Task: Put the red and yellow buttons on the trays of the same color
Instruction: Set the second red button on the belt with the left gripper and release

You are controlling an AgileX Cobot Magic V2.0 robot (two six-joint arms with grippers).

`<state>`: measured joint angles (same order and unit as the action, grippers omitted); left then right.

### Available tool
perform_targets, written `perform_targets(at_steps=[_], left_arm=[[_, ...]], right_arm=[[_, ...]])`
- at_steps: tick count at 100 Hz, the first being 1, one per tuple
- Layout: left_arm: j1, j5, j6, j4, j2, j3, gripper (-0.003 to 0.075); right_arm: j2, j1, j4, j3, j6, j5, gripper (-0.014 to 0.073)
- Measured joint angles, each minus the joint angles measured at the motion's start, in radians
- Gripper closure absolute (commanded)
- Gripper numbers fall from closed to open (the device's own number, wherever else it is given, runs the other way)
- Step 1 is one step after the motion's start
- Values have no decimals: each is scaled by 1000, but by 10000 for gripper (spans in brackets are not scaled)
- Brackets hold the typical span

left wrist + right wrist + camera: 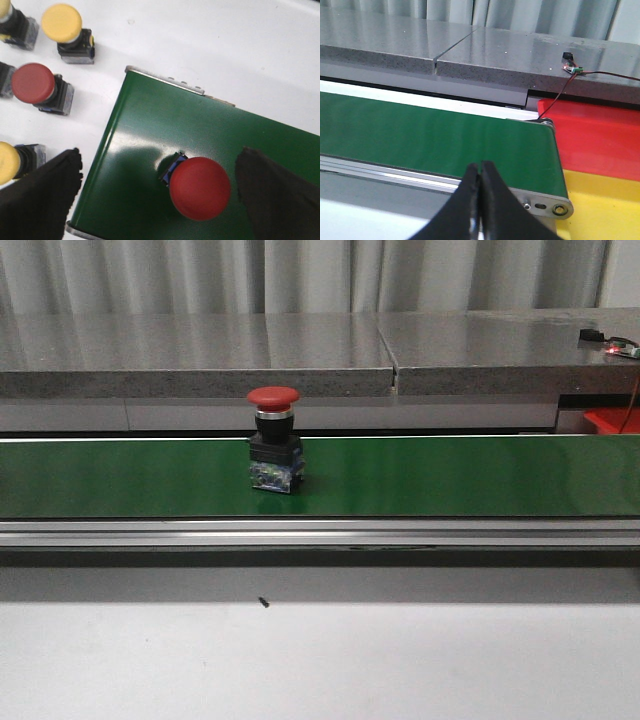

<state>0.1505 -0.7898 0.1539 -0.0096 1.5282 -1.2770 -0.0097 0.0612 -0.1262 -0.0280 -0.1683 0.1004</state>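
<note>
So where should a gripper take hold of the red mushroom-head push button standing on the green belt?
Probably the black body below the red cap, approached from above. The red mushroom-head push button stands upright on the green belt, and its domed cap looks likelier to slip than the squarer body.

Even, soft lighting is seen throughout; pale glare is reflected on the green belt (150, 150), and the fingers (40, 195) are blurred.

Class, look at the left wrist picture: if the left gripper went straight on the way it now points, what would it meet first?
Most likely the red button on the green belt: its cap lies between the open left gripper fingers. How far off it is cannot be judged.
</note>
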Motion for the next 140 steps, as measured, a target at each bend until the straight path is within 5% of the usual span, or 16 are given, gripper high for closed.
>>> perform_targets(at_steps=[27, 55, 81, 106, 127, 140], left_arm=[[-129, 38, -32, 0, -248, 23, 112], [-242, 111, -32, -6, -536, 240, 132], [-244, 160, -32, -6, -797, 495, 338], [-244, 171, -32, -6, -1028, 688, 743], [-244, 173, -32, -6, -1130, 763, 741], [-244, 176, -32, -6, -1136, 766, 741]], right_arm=[[0, 0, 0, 0, 0, 0, 662], [0, 0, 0, 0, 0, -3, 662], [0, 0, 0, 0, 0, -84, 662], [0, 0, 0, 4, 0, -143, 662], [7, 0, 0, 172, 0, 10, 662], [96, 0, 0, 358, 0, 299, 662]])
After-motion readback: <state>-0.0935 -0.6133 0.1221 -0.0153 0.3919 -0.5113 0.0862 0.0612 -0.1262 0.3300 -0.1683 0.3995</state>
